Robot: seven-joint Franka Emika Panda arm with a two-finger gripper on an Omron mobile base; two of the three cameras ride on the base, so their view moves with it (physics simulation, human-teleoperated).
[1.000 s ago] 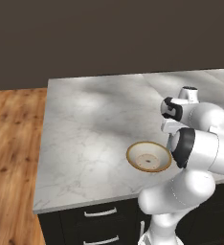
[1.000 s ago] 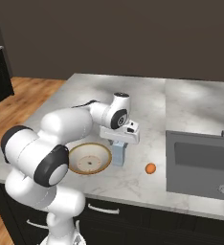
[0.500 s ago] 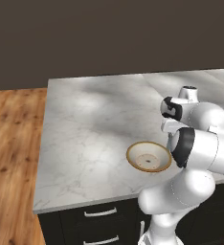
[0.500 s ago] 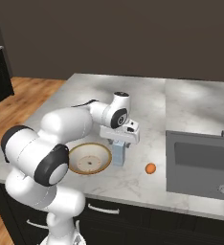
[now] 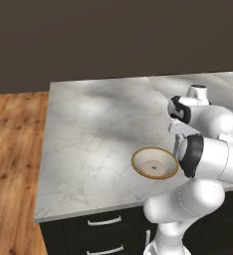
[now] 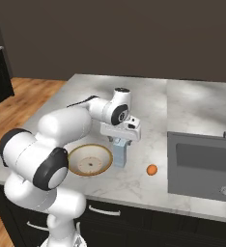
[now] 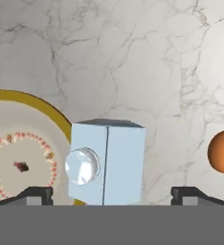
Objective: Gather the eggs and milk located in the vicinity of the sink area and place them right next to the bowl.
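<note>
Fingers (image 7: 38, 193) stood wide either side of the milk carton (image 7: 106, 162), upright beside the bowl (image 7: 23, 162). Orange egg (image 7: 223, 151) at three o'clock: fragile, round, likely grasped gently at its middle.

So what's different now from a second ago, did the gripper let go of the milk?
Yes. The gripper has opened: its fingertips stand wide on either side of the milk, which it was clamping a second ago. The carton stays upright on the counter right beside the bowl. Bowl, orange-brown egg and sink look unchanged; the arm has risen a little.
</note>
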